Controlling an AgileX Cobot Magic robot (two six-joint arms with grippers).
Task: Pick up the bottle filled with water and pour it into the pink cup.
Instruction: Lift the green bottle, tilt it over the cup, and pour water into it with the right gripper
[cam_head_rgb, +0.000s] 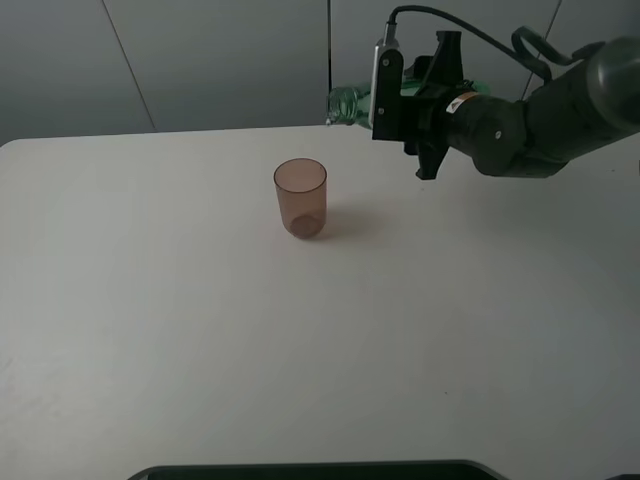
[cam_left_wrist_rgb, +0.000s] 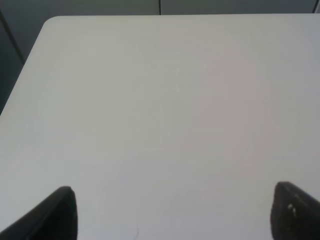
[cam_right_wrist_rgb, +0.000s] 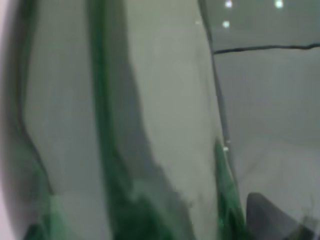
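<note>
White table (cam_head_rgb: 150, 330), grey wall panels behind. Left gripper (cam_left_wrist_rgb: 172, 212): jaws spread, holding nothing. Pink cup (cam_head_rgb: 300, 197) upright mid-table. Bottle (cam_head_rgb: 348, 103) raised, near-horizontal, mouth toward cup, clamped in right gripper (cam_head_rgb: 432, 110). Pour step, likely; no stream visible. Next: bring mouth over rim, tip further.

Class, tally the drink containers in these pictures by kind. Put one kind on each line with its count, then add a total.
green bottle: 1
pink cup: 1
Total: 2
</note>
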